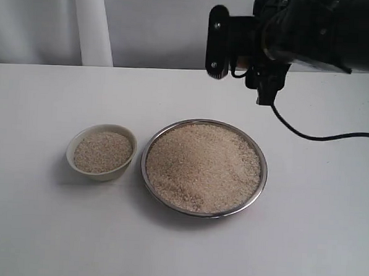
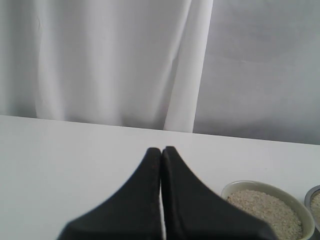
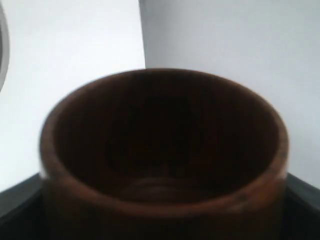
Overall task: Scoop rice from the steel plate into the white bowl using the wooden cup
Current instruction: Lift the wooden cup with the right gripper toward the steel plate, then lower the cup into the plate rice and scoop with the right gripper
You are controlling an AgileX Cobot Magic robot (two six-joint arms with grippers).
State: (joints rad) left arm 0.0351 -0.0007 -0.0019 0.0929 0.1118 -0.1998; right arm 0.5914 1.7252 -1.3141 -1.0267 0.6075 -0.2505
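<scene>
The steel plate [image 1: 258,151] sits mid-table, heaped with rice [image 1: 203,167]. To its left stands the white bowl [image 1: 99,175], holding rice [image 1: 103,151] nearly to its rim. The wooden cup [image 3: 165,210] fills the right wrist view, and its dark inside looks empty. My right gripper [image 3: 162,220] is shut on it, with black fingers [image 3: 17,202] at both sides. In the exterior view the right arm [image 1: 289,32] hangs above the table behind the plate, and the cup is hidden there. My left gripper [image 2: 161,150] is shut on nothing, left of the bowl [image 2: 265,184].
A white table [image 1: 303,243] carries everything, and white curtains [image 1: 91,22] hang behind its far edge. A black cable [image 1: 321,136] trails from the right arm over the table to the right. The plate's rim [image 2: 314,192] just shows in the left wrist view.
</scene>
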